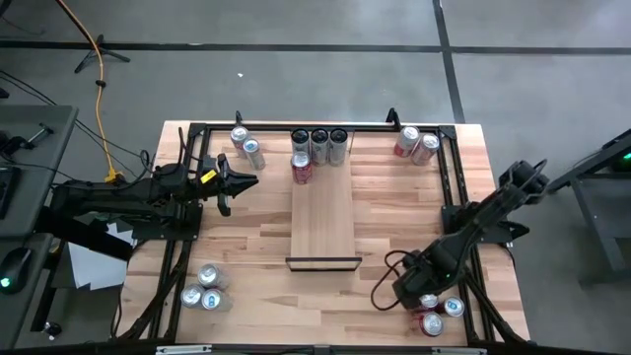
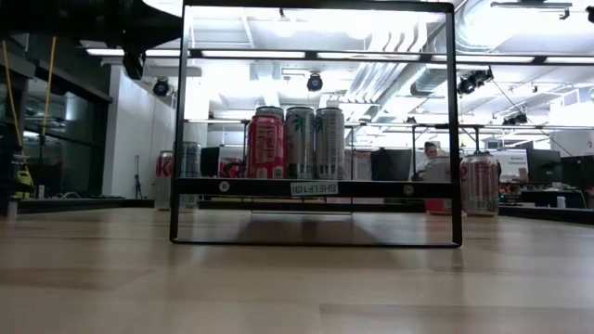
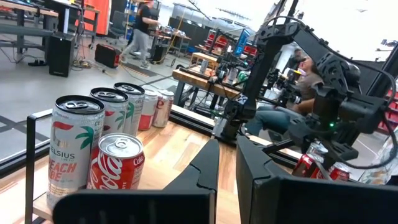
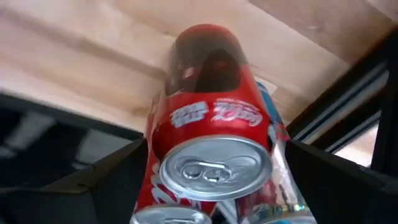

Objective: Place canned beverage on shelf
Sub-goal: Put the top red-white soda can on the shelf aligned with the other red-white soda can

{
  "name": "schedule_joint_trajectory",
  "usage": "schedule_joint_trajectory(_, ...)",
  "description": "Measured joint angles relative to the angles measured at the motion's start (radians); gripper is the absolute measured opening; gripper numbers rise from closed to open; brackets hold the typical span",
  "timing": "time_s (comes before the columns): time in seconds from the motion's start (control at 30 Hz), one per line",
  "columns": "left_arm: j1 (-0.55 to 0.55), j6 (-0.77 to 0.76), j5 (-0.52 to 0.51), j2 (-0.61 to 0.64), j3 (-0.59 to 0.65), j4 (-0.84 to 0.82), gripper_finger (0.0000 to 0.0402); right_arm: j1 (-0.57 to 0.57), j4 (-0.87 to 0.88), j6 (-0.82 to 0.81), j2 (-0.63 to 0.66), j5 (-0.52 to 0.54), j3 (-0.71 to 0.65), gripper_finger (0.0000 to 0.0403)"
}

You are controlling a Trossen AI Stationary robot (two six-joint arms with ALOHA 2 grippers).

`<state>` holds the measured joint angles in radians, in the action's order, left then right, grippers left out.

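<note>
right gripper point(image 1: 431, 303): down at the near right corner of the table, right over a little bunch of cans. Fingers spread wide, one dark finger point(image 4: 106, 180) on each side of a red cola can point(image 4: 208, 155) in the wrist view. Looks like the can sits between them, but I honestly can't tell whether the pads actually touch it.

cans under it: at least one more red can point(image 1: 430, 323) and a blue-topped one point(image 1: 454, 307) just beside it, all packed close.

left gripper point(image 1: 240, 181): out over the left side of the table, pointing at the shelf, fingers closed together and holding nothing.

shelf point(image 1: 323, 222): pale plank running down the middle of the table, black bar at its near end. Most of it is bare.

on the shelf: three tall cans point(image 1: 319, 145) in a row at the far end, plus a red cola can point(image 1: 302, 168) just in front of the left one. The low view shows the same group standing upright on the shelf.

other cans: two point(image 1: 245, 144) at the far left, two point(image 1: 416, 144) at the far right, three point(image 1: 204, 289) at the near left.

background: a person point(image 3: 144, 28) walking in the room beyond the table.
</note>
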<state>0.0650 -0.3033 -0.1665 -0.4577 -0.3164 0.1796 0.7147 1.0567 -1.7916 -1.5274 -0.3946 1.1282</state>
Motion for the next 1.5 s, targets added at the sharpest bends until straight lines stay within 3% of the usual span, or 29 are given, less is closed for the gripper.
schedule_joint_trajectory(0.3,0.000,0.017,0.000,0.000,0.000,0.000,0.0001,-0.002,0.002,0.470,-0.006,0.031,0.000,0.0364)
schedule_joint_trajectory(0.6,0.000,0.017,-0.004,0.000,0.000,0.002,0.0000,0.006,0.005,0.830,-0.006,0.025,0.000,0.0364)
schedule_joint_trajectory(1.13,0.000,0.017,-0.049,0.000,0.000,0.001,0.0001,0.026,0.052,0.941,-0.005,0.177,0.000,0.0363)
schedule_joint_trajectory(1.4,0.000,0.017,-0.065,0.000,0.000,0.001,0.0000,0.019,0.114,0.959,-0.004,0.222,0.001,0.0288)
schedule_joint_trajectory(1.5,0.000,0.017,-0.065,0.000,0.000,0.001,0.0001,-0.007,0.112,0.948,-0.004,0.223,0.001,0.0284)
